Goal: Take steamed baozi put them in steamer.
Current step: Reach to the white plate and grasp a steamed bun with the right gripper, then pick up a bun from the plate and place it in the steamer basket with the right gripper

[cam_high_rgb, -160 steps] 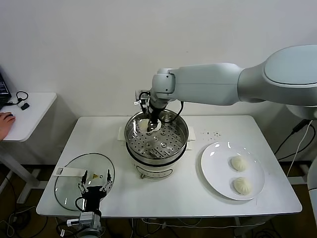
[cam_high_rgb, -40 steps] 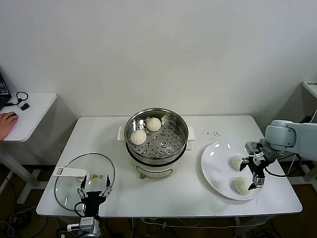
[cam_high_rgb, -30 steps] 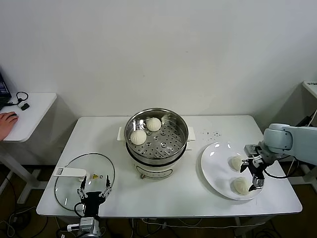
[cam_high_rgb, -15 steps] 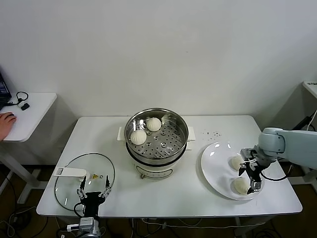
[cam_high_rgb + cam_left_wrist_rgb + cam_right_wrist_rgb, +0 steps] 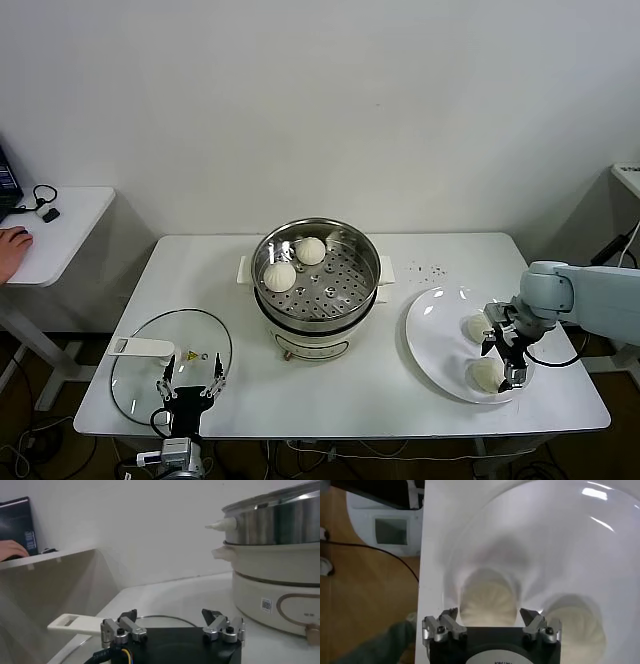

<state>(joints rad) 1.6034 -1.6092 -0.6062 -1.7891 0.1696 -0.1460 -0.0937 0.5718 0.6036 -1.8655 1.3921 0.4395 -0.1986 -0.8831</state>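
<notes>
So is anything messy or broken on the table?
Nothing looks broken or spilled. Two baozi sit in the steamer, and two more wait on the white plate. The only small oddity is a sprinkle of dark specks on the table behind the plate.

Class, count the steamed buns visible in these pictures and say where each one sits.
4. Two baozi sit in the steamer: and. Two sit on the white plate: and, under the open right gripper.
</notes>
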